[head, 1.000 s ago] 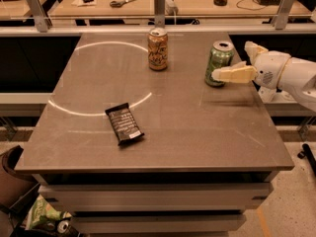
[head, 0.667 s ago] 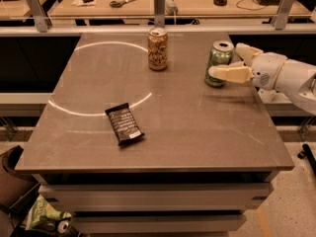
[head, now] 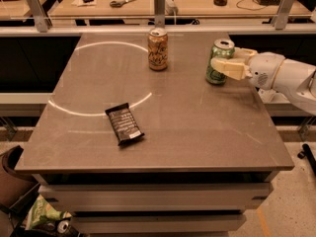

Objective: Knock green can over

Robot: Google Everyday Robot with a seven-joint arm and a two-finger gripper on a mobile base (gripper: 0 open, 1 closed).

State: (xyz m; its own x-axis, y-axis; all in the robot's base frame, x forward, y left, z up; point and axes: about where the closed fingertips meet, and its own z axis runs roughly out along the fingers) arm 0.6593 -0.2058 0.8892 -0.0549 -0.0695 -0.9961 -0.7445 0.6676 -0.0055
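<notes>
The fingers point(head: 229, 68) of the gripper point(head: 226, 57) are spread apart. The near 1 lies across the front of the green can point(head: 217, 52) and the far 1 shows just behind its right side. The white arm reaches in from the right edge of the bench point(head: 197, 132). The can stands upright near the bench's far right, pale green with dark script and a silver top. 1 orange can point(head: 158, 49) stands upright to its left, well apart. 1 dark snack bar point(head: 125, 124) lies nearer the front left.

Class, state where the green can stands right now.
In the camera view, the green can stands upright at the table's far right, right of the orange can, with the gripper at its right side.
</notes>
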